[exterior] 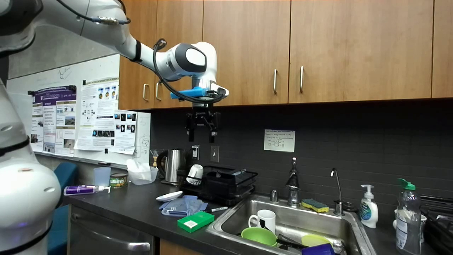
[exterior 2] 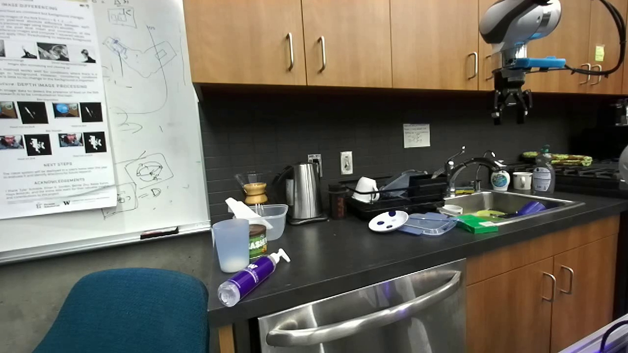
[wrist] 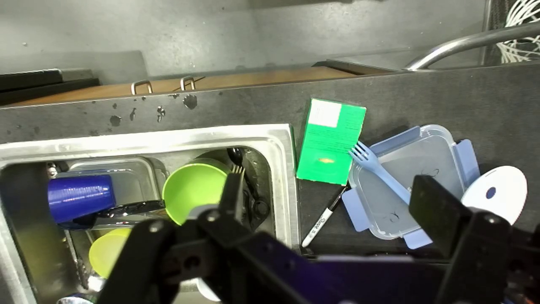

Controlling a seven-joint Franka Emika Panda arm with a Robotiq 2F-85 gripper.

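Black two-fingered claw (wrist: pixel 328 181), nearest in the wrist view: spread wide, grasping nothing | green rectangular cardboard box (wrist: pixel 331 141): flat on dark-grey bench (wrist: pixel 443 101), just right of stainless-steel sink (wrist: pixel 287 190) there | progress, judged: claw poised overhead; contact and grip not yet made

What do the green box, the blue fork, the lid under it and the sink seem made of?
Green box: likely thin cardboard, smooth, by its flat printed face and crisp edges.
Blue fork: probably plastic, matte, one even colour.
Lid: seemingly plastic, translucent with blue flaps; the dark counter dimly shows through.
Sink: metal, likely stainless steel, a grey sheen with bright reflections along its rim.
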